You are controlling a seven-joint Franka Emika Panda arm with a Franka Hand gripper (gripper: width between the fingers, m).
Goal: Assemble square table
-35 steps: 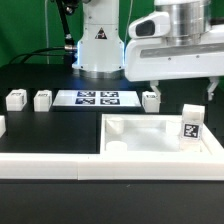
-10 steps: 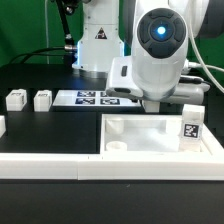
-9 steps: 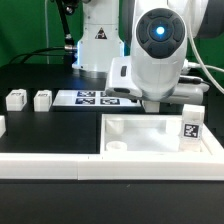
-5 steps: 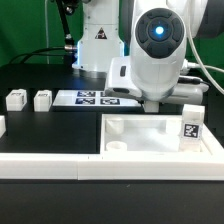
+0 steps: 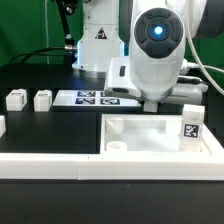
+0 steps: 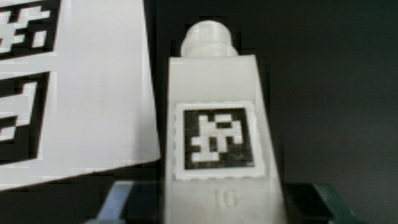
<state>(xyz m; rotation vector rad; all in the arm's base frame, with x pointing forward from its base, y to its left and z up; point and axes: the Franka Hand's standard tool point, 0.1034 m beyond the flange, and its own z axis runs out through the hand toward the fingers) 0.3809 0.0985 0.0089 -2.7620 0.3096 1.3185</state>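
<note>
- Beside the marker board, 1 tagged leg lies between the fingers of the gripper; I cannot tell whether they pinch it.
- The square tabletop lies nearer the exterior camera.

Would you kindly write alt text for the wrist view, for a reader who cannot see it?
A white plastic block leg with a black-white square tag and a rounded peg tip lies on the black table, beside the marker board.

White tagged leg lies just beside the marker board, between the fingers
</note>
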